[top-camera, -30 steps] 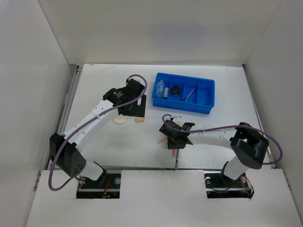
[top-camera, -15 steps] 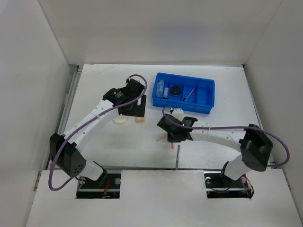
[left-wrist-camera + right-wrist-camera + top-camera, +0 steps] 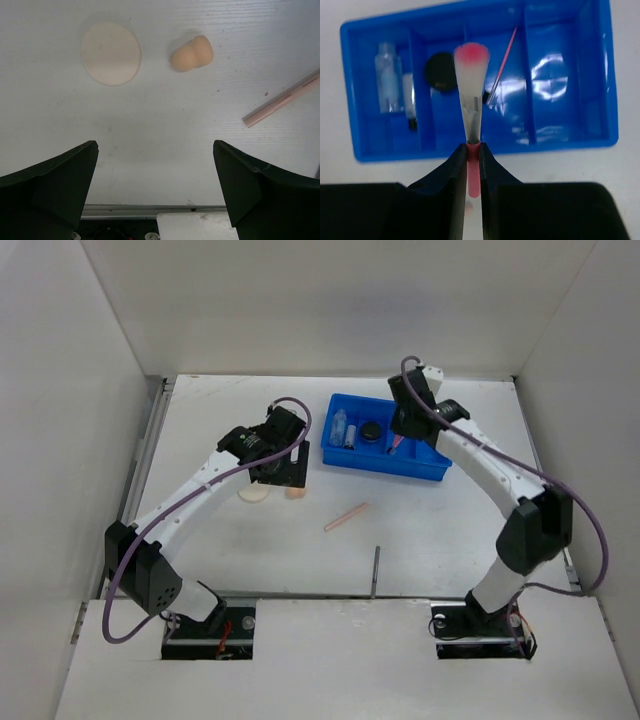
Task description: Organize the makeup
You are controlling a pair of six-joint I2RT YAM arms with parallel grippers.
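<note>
Hazards, from the near edge outward: the black pencil lies close to the near edge of the table, and an arm sweep or a nudged grasp would probably roll it off. The pink pencil lies loose at mid-table, well apart from the tray, and could roll in the same way. Farther back, the peach egg sponge is rounded and would likely roll if a finger meets it off-centre. The cream round puff lies flat on the surface and gives the jaws little edge to catch. At the far side, the makeup brush is pinched only at its pink handle, with the bristle end projecting over the divider between the compartment of the round black jar and the one with the thin pink stick. If released there, it may bridge the divider or tip out of the blue tray. Gripper states: the left gripper stands fully spread above the table, short of the puff and sponge, touching nothing. The right gripper is nearly closed, clamped on the brush handle above the tray, where the clear tube and dark-capped vial share the end compartment.
</note>
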